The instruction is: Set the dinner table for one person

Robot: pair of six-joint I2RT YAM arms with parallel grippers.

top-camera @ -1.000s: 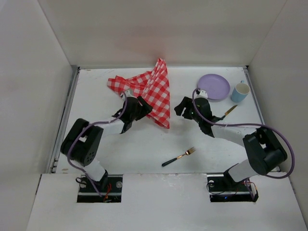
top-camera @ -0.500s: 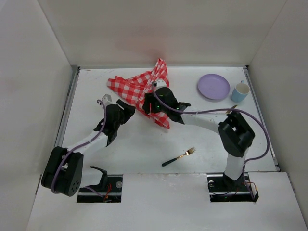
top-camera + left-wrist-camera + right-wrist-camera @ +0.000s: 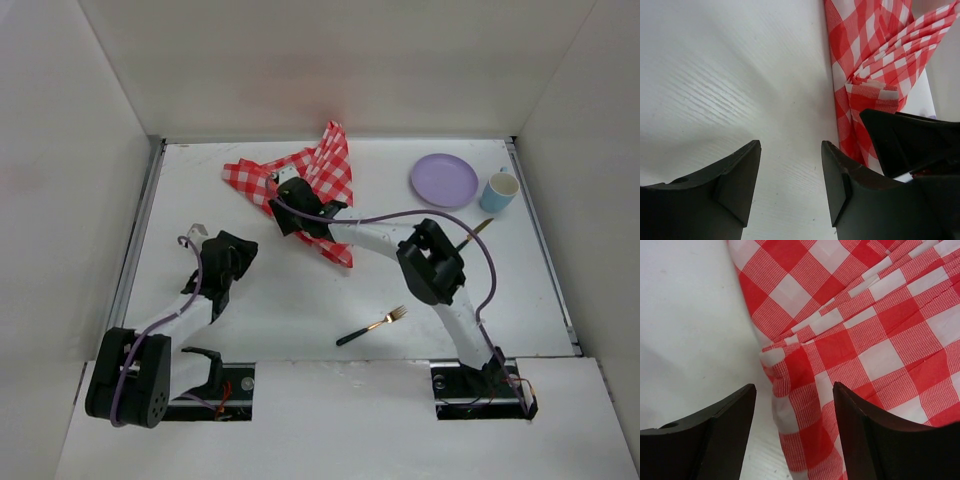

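We count one dinner table (image 3: 300,295), one red-and-white checked cloth (image 3: 336,165), one purple plate (image 3: 443,180), one blue cup (image 3: 499,191), one fork (image 3: 372,325) and one more slim utensil (image 3: 476,229) whose kind we cannot tell, plus two arms. The table is the white surface under everything. In the left wrist view it shows as bare white (image 3: 715,75) (image 3: 690,315) directly below the fingers. The cloth lies bunched along the far edge, left of the middle. The plate and cup sit side by side in the far right corner, and the slim utensil lies just nearer than the cup. The fork lies by the near edge around the middle. The left gripper (image 3: 238,250) hangs over bare table toward the left edge with its jaws apart and nothing between them (image 3: 791,147), the cloth (image 3: 865,60) off to its right. The right gripper (image 3: 285,212) reaches across the cloth, jaws spread and empty (image 3: 793,387), above the cloth's left border (image 3: 865,315). Half a second ago the left gripper was nearer the cloth; it has drawn back toward the near left corner. The right gripper has travelled further left over the cloth. A second ago it was close to the plate. The cloth, plate, cup and fork lie where they did.
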